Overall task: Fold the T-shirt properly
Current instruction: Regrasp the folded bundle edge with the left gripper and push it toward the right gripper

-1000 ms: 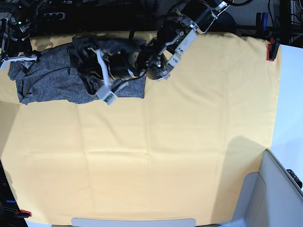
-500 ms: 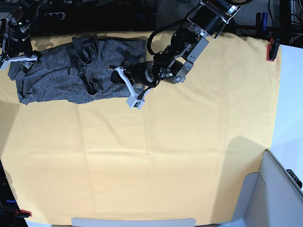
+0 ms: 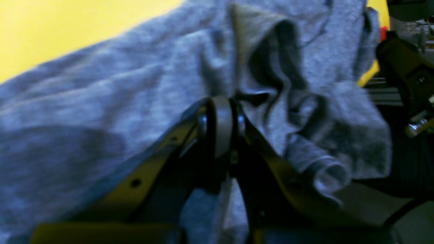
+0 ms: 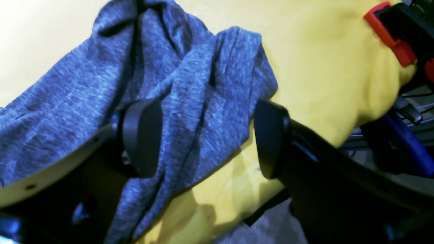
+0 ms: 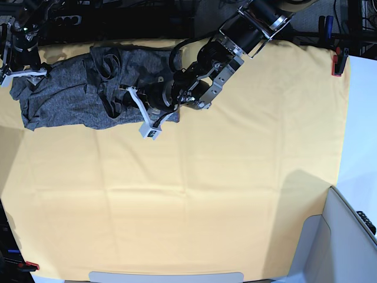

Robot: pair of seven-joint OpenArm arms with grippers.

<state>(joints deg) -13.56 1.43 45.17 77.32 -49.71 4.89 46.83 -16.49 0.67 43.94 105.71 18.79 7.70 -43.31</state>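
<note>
Grey T-shirt [image 5: 70, 94] bunched at ten o'clock on yellow cloth [image 5: 194, 200], left gripper [image 3: 219, 126] clenched over it, right gripper [image 4: 206, 135] spread, fabric lying below the jaws

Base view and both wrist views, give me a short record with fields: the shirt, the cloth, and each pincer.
shirt: heather-grey knit T-shirt, crumpled at the far left of the table
cloth: plain yellow table cloth, under the shirt
left pincer: left pincer, pads together, over the shirt; no fabric visibly pinched
right pincer: right pincer, open, nothing between its pads
clamp: red clamp on the cloth's far right corner
</note>
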